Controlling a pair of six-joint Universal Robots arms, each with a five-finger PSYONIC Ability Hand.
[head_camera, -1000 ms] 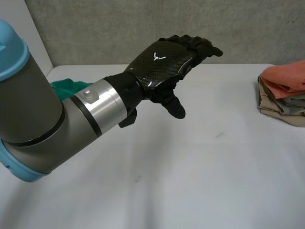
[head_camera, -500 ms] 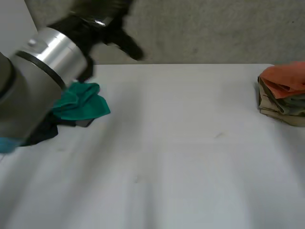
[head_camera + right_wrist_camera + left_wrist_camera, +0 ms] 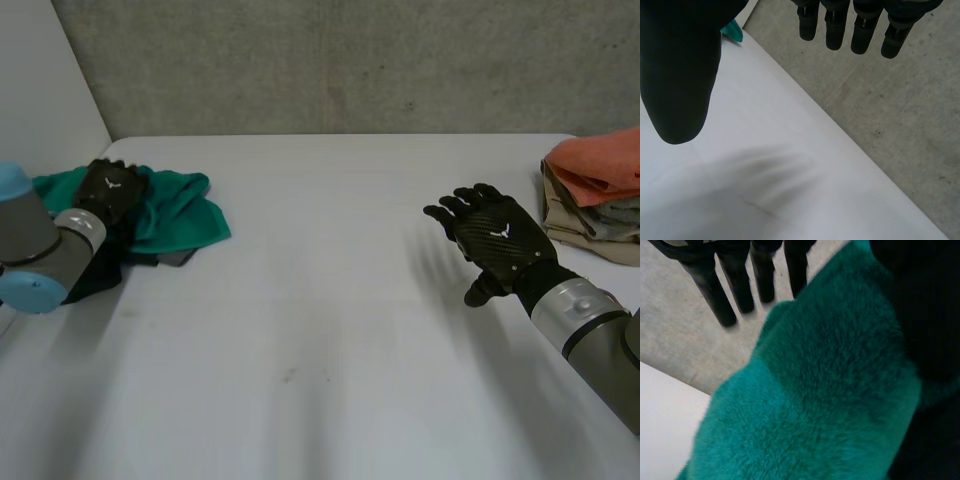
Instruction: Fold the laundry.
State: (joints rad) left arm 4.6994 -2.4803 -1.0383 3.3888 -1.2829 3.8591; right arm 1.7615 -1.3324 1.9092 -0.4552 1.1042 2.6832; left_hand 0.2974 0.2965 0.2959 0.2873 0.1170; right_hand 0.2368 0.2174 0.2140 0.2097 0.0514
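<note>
Head view: the left hand (image 3: 110, 188) rests on the crumpled green cloth (image 3: 185, 210) with its fingers relaxed. The right hand (image 3: 497, 240) hangs spread above the white table (image 3: 320, 300), with a folded pile (image 3: 595, 190) just beyond it.

Left wrist view: straight fingers (image 3: 715, 290) reach past the green cloth under the palm.

Right wrist view: fingers (image 3: 835, 30) are straight and held wide of the thumb (image 3: 680, 80), with the table under the palm.

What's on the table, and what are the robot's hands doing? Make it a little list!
Table: white
Green cloth: crumpled, on the robot's left side, lying on something dark
Folded stack: on the robot's right side, orange piece on top
Left hand: over the green cloth, fingers straight
Right hand: open above the table, holding nothing
</note>
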